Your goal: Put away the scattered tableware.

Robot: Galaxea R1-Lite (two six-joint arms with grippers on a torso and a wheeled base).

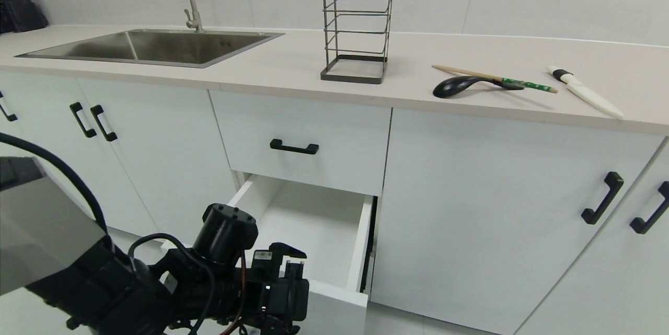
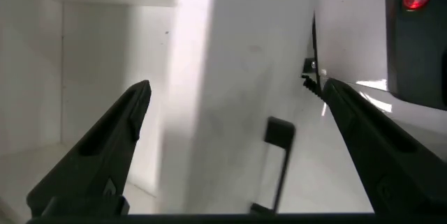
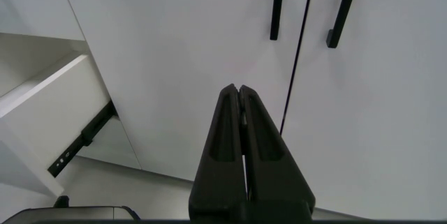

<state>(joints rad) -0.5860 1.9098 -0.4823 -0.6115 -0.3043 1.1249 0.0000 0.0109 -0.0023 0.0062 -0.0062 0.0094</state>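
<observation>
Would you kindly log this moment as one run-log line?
lower drawer: open | left gripper: open, by drawer handle | right gripper: shut | spoon, chopsticks, knife: on counter

Rack (image 1: 357,21): top cut off by picture edge. Dark bag (image 1: 21,11), far left: part cut off. Counter (image 1: 292,71): runs off right edge. Open drawer (image 1: 359,241): near front partly hidden behind left arm (image 1: 130,288). Chopsticks (image 1: 496,78): green marks too small to tell. Left tool (image 2: 236,88): finger roots cut off; black handle (image 2: 278,168) blurry, one end cut off. Right tool (image 3: 239,91): finger roots cut off. Two door handles (image 3: 277,8): ends cut off.
</observation>
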